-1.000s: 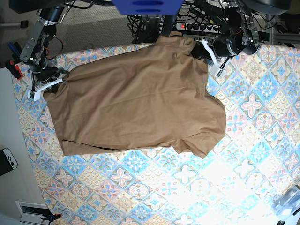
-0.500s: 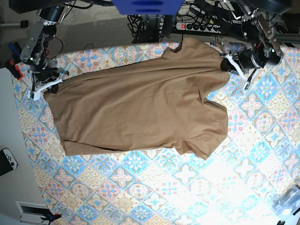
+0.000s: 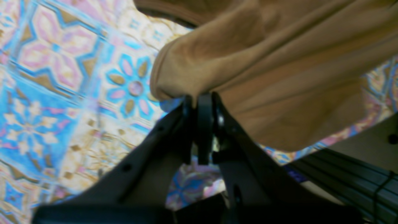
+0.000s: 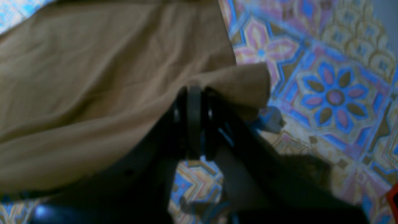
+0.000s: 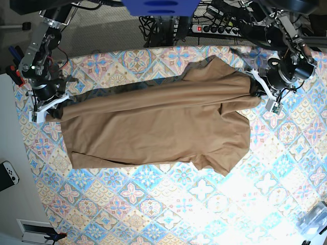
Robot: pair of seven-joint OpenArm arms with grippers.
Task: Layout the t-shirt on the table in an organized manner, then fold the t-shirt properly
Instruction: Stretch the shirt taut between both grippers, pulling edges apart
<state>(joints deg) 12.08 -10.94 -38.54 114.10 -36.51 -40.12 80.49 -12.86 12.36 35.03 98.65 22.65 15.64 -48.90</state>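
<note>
The tan-brown t-shirt is stretched across the patterned table between both grippers. In the base view my left gripper on the right is shut on the shirt's shoulder edge, with the cloth lifted. Its black fingers pinch a fold of the shirt in the left wrist view. My right gripper on the left is shut on the shirt's hem corner. Its closed fingers hold the cloth in the right wrist view. One sleeve lies flat at the lower right.
A power strip and cables lie behind the table's far edge. A white game controller sits off the table at left. A clear plastic item is at the lower right corner.
Both grippers moved toward the near side, dragging the shirt's upper edge down. The left gripper also moved outward to the right, pulling the shirt taut and narrower.
</note>
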